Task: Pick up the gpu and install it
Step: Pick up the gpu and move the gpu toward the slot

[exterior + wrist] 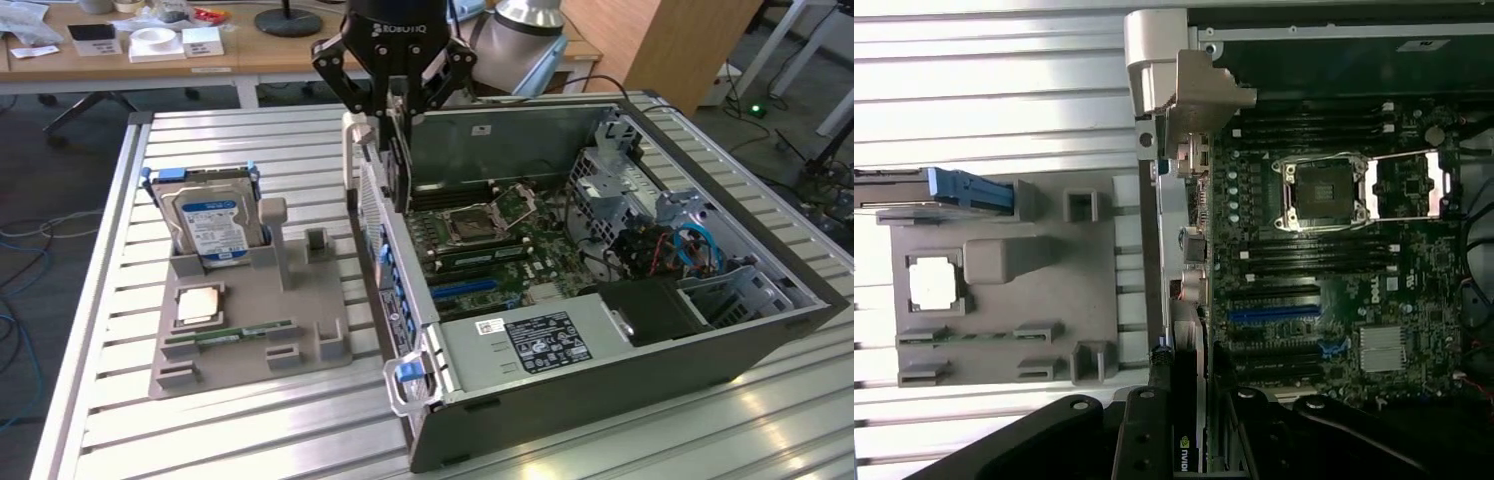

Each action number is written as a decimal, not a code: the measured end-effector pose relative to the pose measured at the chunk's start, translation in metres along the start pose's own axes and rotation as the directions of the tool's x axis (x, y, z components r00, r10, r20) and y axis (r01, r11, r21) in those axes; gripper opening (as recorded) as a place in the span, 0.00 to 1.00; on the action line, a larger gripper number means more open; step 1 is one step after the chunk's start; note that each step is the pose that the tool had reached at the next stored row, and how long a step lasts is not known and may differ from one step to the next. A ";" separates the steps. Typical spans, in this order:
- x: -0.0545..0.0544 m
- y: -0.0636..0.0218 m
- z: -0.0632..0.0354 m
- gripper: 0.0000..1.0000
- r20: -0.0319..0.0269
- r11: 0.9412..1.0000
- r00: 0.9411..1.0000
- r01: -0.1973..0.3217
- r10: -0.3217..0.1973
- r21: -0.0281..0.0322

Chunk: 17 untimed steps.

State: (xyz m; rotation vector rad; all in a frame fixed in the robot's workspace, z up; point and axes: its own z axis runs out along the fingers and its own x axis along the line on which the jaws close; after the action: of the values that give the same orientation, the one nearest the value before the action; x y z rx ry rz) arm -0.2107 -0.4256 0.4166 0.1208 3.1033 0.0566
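The gpu [399,160] is a thin dark card seen edge-on, hanging upright from my gripper [396,108], which is shut on its upper edge. It sits just inside the case wall on the exterior view's left, above the motherboard [487,240]. In the wrist view the gpu [1189,400] runs out from between my gripper's black fingers [1141,430] and carries a small green logo. Its far end lies beside the blue expansion slot [1274,313] and the rear ports.
The open PC case [747,330] lies on the slatted metal table [267,430]. On the exterior view's left stands a grey holder [314,300] with a silver hard drive [214,225], a CPU [200,303] and a green memory stick [247,333]. The power supply [534,345] fills the case's near end.
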 end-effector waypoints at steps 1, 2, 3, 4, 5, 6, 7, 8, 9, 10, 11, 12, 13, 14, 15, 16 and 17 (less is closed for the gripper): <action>-0.001 0.0003 0.0000 0.26 0.000 1.000 1.000 0.000 0.000 0.000; -0.002 0.0005 0.0001 0.26 0.000 1.000 1.000 0.000 0.000 0.000; -0.003 0.0008 0.0002 0.26 0.000 1.000 1.000 0.000 0.000 0.000; -0.004 0.0011 0.0002 0.26 0.000 1.000 1.000 0.000 0.000 0.000; -0.005 0.0013 0.0003 0.26 0.000 1.000 1.000 0.000 0.000 0.000; -0.006 0.0016 0.0003 0.26 0.000 1.000 1.000 0.000 0.000 0.000; -0.008 0.0019 0.0004 0.26 0.000 1.000 1.000 0.001 -0.001 0.000; -0.009 0.0022 0.0004 0.26 0.000 1.000 1.000 0.001 -0.001 0.000; -0.011 0.0025 0.0005 0.26 0.000 1.000 1.000 0.001 -0.001 0.000; -0.012 0.0028 0.0005 0.26 0.000 1.000 1.000 0.001 -0.001 0.000; -0.013 0.0030 0.0006 0.26 0.000 1.000 1.000 0.001 -0.001 0.000; -0.015 0.0033 0.0006 0.26 0.000 1.000 1.000 0.001 -0.001 0.000; -0.016 0.0036 0.0007 0.26 0.000 1.000 1.000 0.001 -0.001 0.000; -0.018 0.0038 0.0008 0.26 0.000 1.000 1.000 0.001 -0.001 0.000; -0.019 0.0041 0.0008 0.26 0.000 1.000 1.000 0.001 -0.001 0.000; -0.020 0.0043 0.0008 0.26 0.000 1.000 1.000 0.002 -0.002 0.000; -0.021 0.0046 0.0009 0.26 0.000 1.000 1.000 0.002 -0.002 0.000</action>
State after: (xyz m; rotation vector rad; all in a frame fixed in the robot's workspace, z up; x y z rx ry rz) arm -0.1894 -0.4227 0.4166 0.1182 3.1035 0.0567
